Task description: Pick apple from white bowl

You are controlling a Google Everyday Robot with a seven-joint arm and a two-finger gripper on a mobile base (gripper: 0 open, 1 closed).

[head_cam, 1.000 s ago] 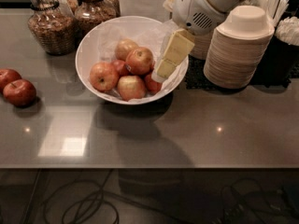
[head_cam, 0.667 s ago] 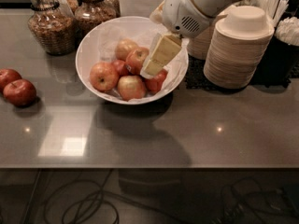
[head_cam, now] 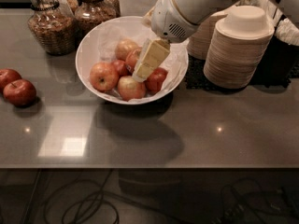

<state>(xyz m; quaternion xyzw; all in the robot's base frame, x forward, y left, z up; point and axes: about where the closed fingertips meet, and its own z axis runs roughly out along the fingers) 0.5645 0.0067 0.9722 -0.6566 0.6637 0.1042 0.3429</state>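
Note:
The white bowl (head_cam: 87,76) stands at the middle back of the grey counter, lined with crinkled white paper. It holds several apples: a reddish-orange, yellow-streaked apple (head_cam: 103,76) at the left, another (head_cam: 131,88) at the front, a paler one (head_cam: 125,47) at the back and a darker red one (head_cam: 157,80) at the right. My gripper (head_cam: 140,75) hangs from the white arm (head_cam: 187,8) and reaches down into the bowl. Its cream tip is among the middle apples and partly covers a reddish apple (head_cam: 132,58).
Two dark red apples (head_cam: 18,92) lie on the counter at the far left. Two glass jars (head_cam: 46,27) stand behind the bowl on the left. A tall stack of beige disposable bowls (head_cam: 238,50) stands close on the right, on a black mat.
My gripper has moved left and lower, from the bowl's right rim to over the middle apples. The apples and bowl have not moved.

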